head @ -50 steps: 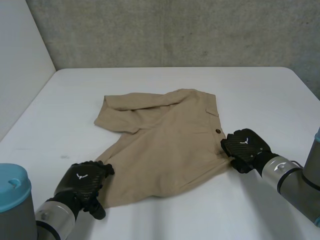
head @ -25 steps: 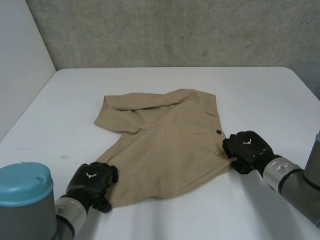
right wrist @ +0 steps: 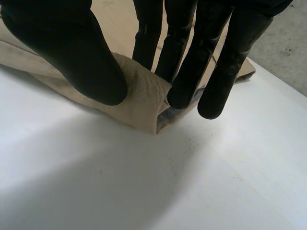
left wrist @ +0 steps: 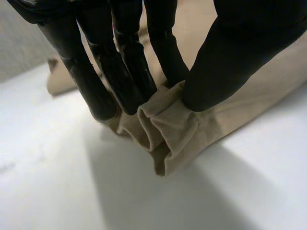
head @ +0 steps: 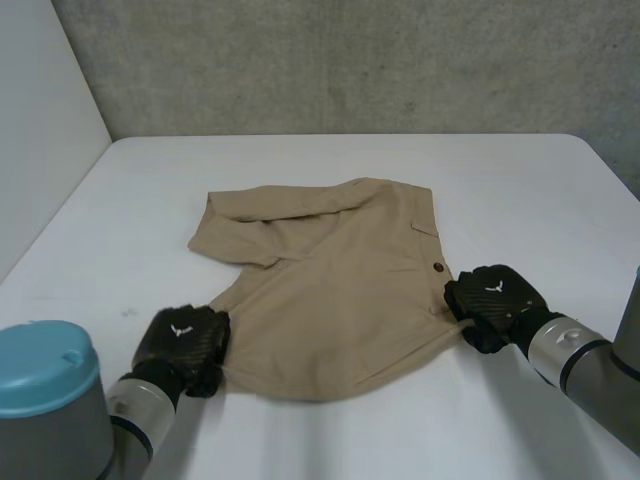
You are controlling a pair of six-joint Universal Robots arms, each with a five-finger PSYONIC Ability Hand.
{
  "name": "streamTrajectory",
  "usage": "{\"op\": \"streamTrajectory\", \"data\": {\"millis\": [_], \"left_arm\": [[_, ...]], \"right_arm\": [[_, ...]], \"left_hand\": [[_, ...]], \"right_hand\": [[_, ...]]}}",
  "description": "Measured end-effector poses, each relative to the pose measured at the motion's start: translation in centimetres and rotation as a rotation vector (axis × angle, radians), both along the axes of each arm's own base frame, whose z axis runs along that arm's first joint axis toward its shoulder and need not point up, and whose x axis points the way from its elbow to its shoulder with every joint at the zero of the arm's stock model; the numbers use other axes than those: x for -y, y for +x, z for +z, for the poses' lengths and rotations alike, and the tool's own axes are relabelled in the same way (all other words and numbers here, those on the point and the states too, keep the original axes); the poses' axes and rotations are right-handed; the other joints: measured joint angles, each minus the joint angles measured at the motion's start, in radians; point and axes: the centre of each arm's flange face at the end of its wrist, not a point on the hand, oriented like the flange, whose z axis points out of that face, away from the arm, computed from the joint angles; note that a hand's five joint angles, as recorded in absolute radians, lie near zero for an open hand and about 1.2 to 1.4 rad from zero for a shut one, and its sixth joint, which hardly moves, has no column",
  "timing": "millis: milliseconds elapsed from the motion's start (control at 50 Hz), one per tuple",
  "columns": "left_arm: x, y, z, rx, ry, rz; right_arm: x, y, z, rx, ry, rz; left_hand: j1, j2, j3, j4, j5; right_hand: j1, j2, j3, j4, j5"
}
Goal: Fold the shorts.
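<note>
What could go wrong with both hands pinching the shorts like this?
The left hand and right hand each pinch only a small bunch of cloth at a near corner of the shorts, so either could slip out on lifting. The far leg lies doubled over on the table; folding may trap that crease.

The black left hand (head: 183, 343) has closed over the white table (head: 500, 180), at the near left corner of the beige cotton shorts (head: 330, 290). It now pinches that corner between fingers and thumb. The corner has bunched and drawn inward, rounding the near edge.
</note>
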Motion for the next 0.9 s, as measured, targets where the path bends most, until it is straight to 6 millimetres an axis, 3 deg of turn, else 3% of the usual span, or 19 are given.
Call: {"op": "streamTrajectory", "data": {"millis": [100, 180, 260, 280, 340, 380, 460, 580, 680, 800, 860, 900], "left_arm": [[-0.2, 0.1, 4.0, -0.068, -0.121, -0.003], [-0.8, 0.5, 8.6, -0.135, -0.24, -0.006], [-1.8, 1.0, 12.5, -0.184, -0.328, -0.008], [-2.3, 1.3, 14.4, -0.205, -0.366, -0.009], [-2.9, 1.6, 16.1, -0.225, -0.403, -0.01], [-3.9, 2.0, 18.9, -0.258, -0.461, -0.016], [-5.1, 2.4, 21.1, -0.284, -0.499, -0.042], [-5.5, 2.2, 20.7, -0.271, -0.452, -0.087], [-4.7, 1.6, 18.0, -0.222, -0.345, -0.105], [-1.6, 0.3, 13.1, -0.139, -0.188, -0.092], [-0.2, -0.1, 12.0, -0.123, -0.163, -0.077], [2.0, -0.4, 10.6, -0.106, -0.135, -0.051]], "right_arm": [[-0.9, -0.2, 2.3, -0.004, 0.015, -0.006], [-1.5, -0.6, 5.2, -0.001, -0.001, -0.02], [-2.5, -1.0, 9.8, 0.026, -0.078, -0.039], [-3.0, -1.1, 11.8, 0.044, -0.121, -0.045], [-3.3, -1.1, 13.0, 0.055, -0.151, -0.048], [-4.4, -1.3, 16.8, 0.099, -0.253, -0.057], [-5.4, -1.6, 19.5, 0.131, -0.318, -0.062], [-5.7, -1.8, 19.8, 0.127, -0.301, -0.067], [-5.3, -1.8, 18.0, 0.092, -0.234, -0.067], [-3.0, -1.2, 12.4, -0.008, -0.054, -0.044], [-2.4, -1.0, 11.0, -0.031, -0.012, -0.04], [-1.6, -0.4, 8.8, -0.067, 0.045, -0.038]], "left_hand": [[0.0, 0.016, 0.0, 0.0, 0.0], [0.0, 0.02, 0.0, 0.0, 0.0], [0.0, 0.027, 0.005, 0.0, 0.0], [0.0, 0.028, 0.005, 0.001, 0.0], [0.0, 0.028, 0.005, 0.002, 0.0], [0.0, 0.028, 0.005, 0.004, 0.0], [0.0, 0.029, 0.008, 0.004, 0.0], [0.0, 0.029, 0.008, 0.004, 0.0], [0.0, 0.029, 0.008, 0.004, 0.0], [0.0, 0.031, 0.008, 0.004, 0.0], [0.0, 0.031, 0.008, 0.004, 0.0], [0.0, 0.031, 0.008, 0.004, 0.0]], "right_hand": [[0.0, 0.0, 0.0, 0.0, 0.0], [0.0, 0.0, 0.0, 0.0, 0.0], [0.0, 0.0, 0.0, 0.0, 0.0], [0.011, 0.0, 0.0, 0.0, 0.0], [0.011, 0.0, 0.0, 0.0, 0.0], [0.04, 0.0, 0.004, 0.0, 0.0], [0.048, 0.0, 0.004, 0.0, 0.007], [0.049, 0.0, 0.004, 0.0, 0.007], [0.049, 0.0, 0.004, 0.004, 0.007], [0.049, 0.0, 0.004, 0.004, 0.007], [0.055, 0.0, 0.004, 0.004, 0.008], [0.058, 0.0, 0.004, 0.004, 0.012]]}}
